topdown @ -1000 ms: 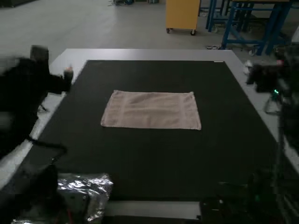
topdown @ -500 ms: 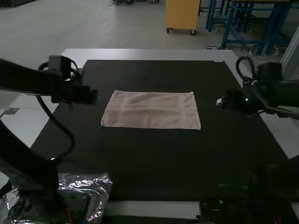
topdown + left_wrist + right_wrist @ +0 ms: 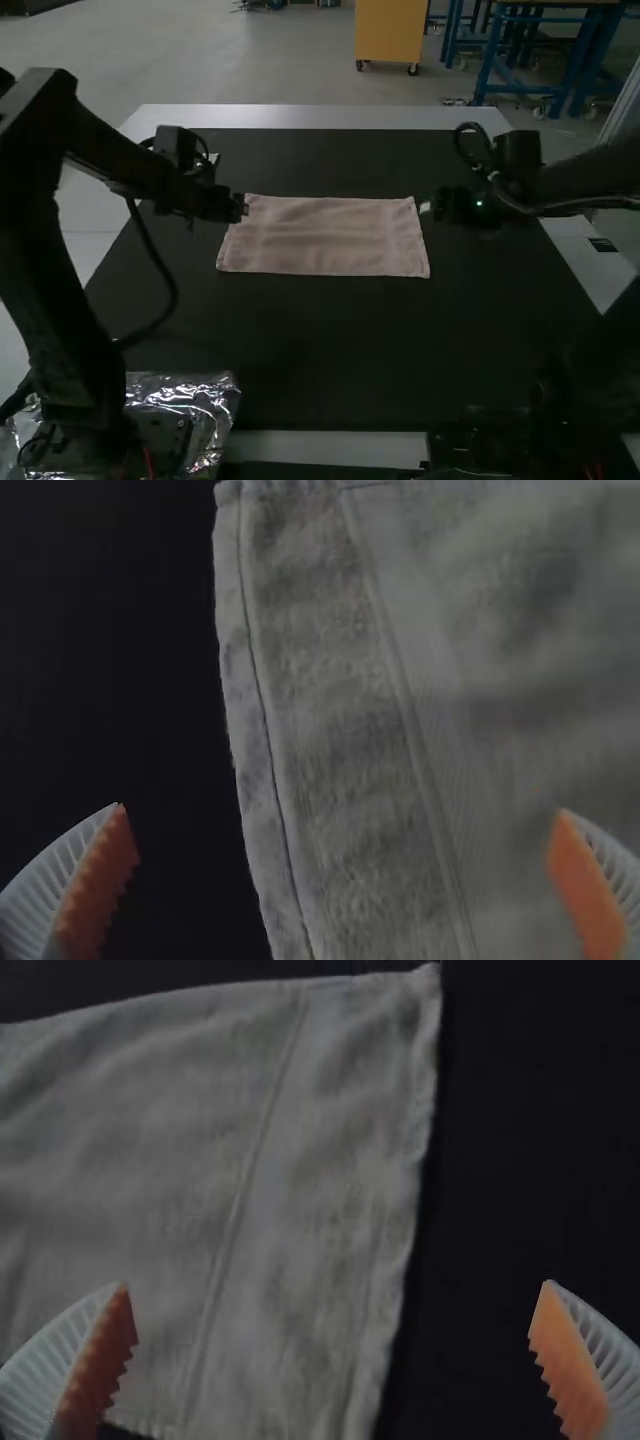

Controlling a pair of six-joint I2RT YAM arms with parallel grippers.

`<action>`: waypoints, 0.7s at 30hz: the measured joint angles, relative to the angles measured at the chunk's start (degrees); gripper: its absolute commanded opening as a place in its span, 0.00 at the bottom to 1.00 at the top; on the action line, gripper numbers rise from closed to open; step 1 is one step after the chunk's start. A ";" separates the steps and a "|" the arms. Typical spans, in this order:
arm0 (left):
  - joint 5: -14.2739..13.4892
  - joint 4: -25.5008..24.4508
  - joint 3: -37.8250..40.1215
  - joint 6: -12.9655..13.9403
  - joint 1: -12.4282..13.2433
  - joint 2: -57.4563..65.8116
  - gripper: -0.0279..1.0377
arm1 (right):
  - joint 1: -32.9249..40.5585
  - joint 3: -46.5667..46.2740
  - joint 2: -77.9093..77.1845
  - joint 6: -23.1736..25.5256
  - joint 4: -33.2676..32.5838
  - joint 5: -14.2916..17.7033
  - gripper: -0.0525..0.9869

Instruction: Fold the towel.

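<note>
While my left gripper point(image 3: 240, 208) hangs wide at the far left corner of the towel point(image 3: 325, 235), my right gripper point(image 3: 428, 208) gapes near its far right one, white ribbed fingers point(image 3: 45, 1375) faced with toothed orange pads point(image 3: 100, 885). Fuzzy pile flanks smoother bands by both short ends, where the hems run. Pinkish-beige, the towel lies flat, a faintly rippled rectangle on the dull black mat point(image 3: 320, 340); crinkled silvery wrapping point(image 3: 213, 393) gleams at the near left.

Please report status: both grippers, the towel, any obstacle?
Left gripper: jaws open, above towel's left edge. Right gripper: jaws open, above its right edge. Towel: lying flat on dark mat, ungripped. No obstacle seen on it.
</note>
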 measured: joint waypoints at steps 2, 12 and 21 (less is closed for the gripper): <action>-0.48 0.66 1.49 0.00 0.02 2.08 0.93 | 0.68 1.22 3.21 -0.04 1.09 0.24 0.92; -2.78 1.66 8.46 0.02 0.07 11.85 0.93 | 0.96 8.00 16.09 -0.09 5.53 1.77 0.92; -3.85 1.77 14.62 0.02 0.07 17.68 0.93 | 0.98 16.28 25.22 -0.76 6.03 1.97 0.92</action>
